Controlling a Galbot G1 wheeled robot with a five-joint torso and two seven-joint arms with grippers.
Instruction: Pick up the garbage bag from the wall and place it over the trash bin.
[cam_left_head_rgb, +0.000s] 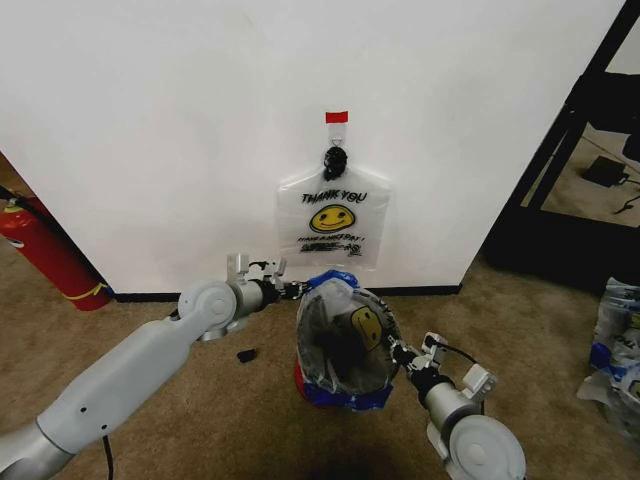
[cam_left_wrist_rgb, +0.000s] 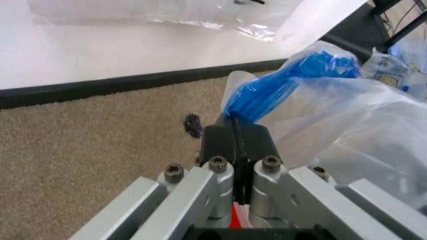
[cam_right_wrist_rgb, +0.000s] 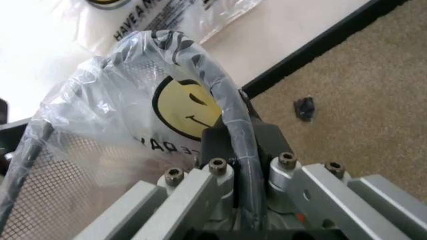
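A garbage bag (cam_left_head_rgb: 366, 322) with a yellow smiley face is draped over the dark mesh trash bin (cam_left_head_rgb: 335, 352), which stands on the carpet below the wall (cam_left_head_rgb: 150, 120). My left gripper (cam_left_head_rgb: 296, 290) is at the bin's far left rim. In the left wrist view it (cam_left_wrist_rgb: 235, 131) is shut on the bag's blue-taped handle (cam_left_wrist_rgb: 280, 82). My right gripper (cam_left_head_rgb: 398, 352) is at the bin's right side. In the right wrist view it (cam_right_wrist_rgb: 237, 142) is shut on the plastic-covered bin rim (cam_right_wrist_rgb: 223, 97). Another such bag (cam_left_head_rgb: 333, 218) hangs from a black hook (cam_left_head_rgb: 335, 158) under red tape (cam_left_head_rgb: 336, 117).
A red fire extinguisher (cam_left_head_rgb: 45, 250) leans at the left by the black baseboard (cam_left_head_rgb: 150, 296). A black frame (cam_left_head_rgb: 565, 150) stands at the right, with a pile of crumpled plastic bags near it. A small black scrap (cam_left_head_rgb: 246, 354) lies on the carpet left of the bin.
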